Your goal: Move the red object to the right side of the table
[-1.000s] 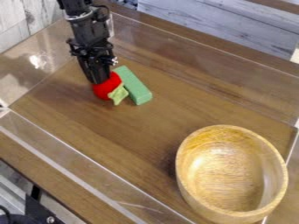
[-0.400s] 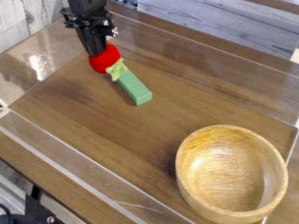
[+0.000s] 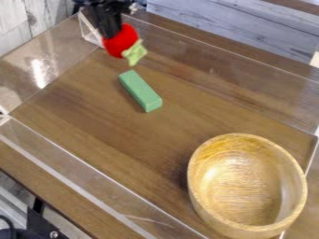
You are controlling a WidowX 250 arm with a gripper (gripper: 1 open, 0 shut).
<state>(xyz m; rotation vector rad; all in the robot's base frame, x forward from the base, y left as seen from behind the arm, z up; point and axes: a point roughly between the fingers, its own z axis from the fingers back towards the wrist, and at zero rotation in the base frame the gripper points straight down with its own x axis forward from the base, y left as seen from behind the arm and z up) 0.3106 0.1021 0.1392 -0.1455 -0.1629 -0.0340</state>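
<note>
A brown wood-grain table (image 3: 187, 107) edged with low clear walls. A round light-wood bowl (image 3: 196, 182) sits at its near right corner. Well up and left of the bowl, a flat green block (image 3: 141, 91) lies on the wood. Beyond that, farthest from the bowl, a black gripper (image 3: 112, 26) points down. Its fingers are closed on the red object (image 3: 119, 40), a small toy fruit. The fruit hangs just beneath them, clear of the tabletop.

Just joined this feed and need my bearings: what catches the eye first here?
The red object, clamped in the hand at top left, hangs clear of the table. Below it a flat green block lies on the wood, and a big round wooden bowl sits in the bottom-right corner.
</note>
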